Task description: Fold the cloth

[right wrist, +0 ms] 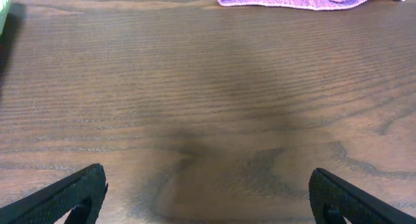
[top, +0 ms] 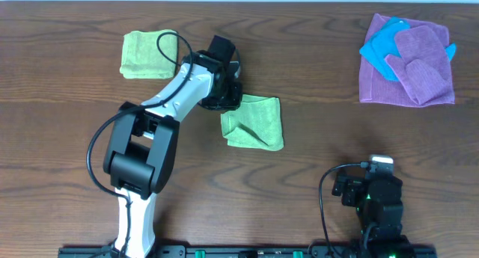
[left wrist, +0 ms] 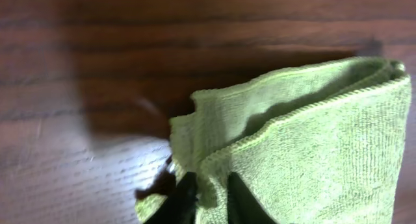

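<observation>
**Now my left gripper [left wrist: 208,201] pinches the cloth [top: 258,123]**

My left gripper is nearly closed, its fingers nipping a bunched edge of the yellow-green cloth. The cloth lies mid-desk, rumpled and partly doubled over, with its left corner under my wrist. My right gripper [right wrist: 208,185] is wide open and holds nothing. It sits low over the bare desk [top: 299,48] at my near side, well apart from the cloth. A paler green wad [top: 148,54] sits far left. A purple cloth [top: 419,75] lies far right with blue pieces [top: 385,45] on it.

Fuzzy microfibre cloth [left wrist: 312,152] on grained, matt wooden table [right wrist: 208,87].
</observation>
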{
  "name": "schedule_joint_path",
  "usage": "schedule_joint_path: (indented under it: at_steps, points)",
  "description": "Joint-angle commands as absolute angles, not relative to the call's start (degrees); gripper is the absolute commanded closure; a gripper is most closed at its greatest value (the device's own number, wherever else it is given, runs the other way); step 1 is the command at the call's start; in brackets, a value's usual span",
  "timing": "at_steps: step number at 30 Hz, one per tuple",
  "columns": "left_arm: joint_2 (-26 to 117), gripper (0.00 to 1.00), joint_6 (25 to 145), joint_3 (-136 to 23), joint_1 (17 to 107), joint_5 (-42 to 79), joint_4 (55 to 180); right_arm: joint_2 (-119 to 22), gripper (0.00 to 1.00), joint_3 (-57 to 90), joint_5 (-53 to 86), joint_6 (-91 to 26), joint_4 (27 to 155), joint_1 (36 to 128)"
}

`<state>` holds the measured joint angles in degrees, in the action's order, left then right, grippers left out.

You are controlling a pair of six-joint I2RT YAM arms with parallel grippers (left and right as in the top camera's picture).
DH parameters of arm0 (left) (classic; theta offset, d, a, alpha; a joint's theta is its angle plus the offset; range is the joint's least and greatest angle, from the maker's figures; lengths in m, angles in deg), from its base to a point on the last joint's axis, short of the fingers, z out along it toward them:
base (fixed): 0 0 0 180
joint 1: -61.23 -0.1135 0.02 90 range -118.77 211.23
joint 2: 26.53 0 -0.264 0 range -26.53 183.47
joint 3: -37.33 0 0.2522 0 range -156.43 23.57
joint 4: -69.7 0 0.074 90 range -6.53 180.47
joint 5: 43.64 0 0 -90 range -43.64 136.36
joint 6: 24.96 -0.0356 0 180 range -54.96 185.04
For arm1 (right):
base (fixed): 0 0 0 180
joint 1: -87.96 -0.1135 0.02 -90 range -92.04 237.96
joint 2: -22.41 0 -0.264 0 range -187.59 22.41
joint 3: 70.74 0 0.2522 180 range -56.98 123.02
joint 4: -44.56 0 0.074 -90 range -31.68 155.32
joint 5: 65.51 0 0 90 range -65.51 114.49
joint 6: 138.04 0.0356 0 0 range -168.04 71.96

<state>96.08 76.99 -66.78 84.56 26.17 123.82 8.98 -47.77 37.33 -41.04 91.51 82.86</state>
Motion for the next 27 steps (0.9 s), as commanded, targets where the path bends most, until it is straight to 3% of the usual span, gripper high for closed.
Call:
schedule_joint_path:
  at_steps: [1,2,14,27]
  points:
    - [96.9,0.89,75.3,-66.8,84.8,27.3,123.6,9.4,0.01,-48.2,37.6,-40.4,91.5,82.3]
    - [96.9,0.94,75.2,-66.8,84.9,27.4,123.6,9.4,0.01,-48.2,37.6,-40.4,91.5,82.3]
    - [96.9,0.94,74.4,-66.8,84.9,26.8,115.5,9.4,0.01,-48.2,37.6,-40.4,91.5,82.3]
    - [95.6,0.94,80.5,-66.8,84.8,24.2,129.3,9.4,0.01,-48.2,37.6,-40.4,91.5,82.3]
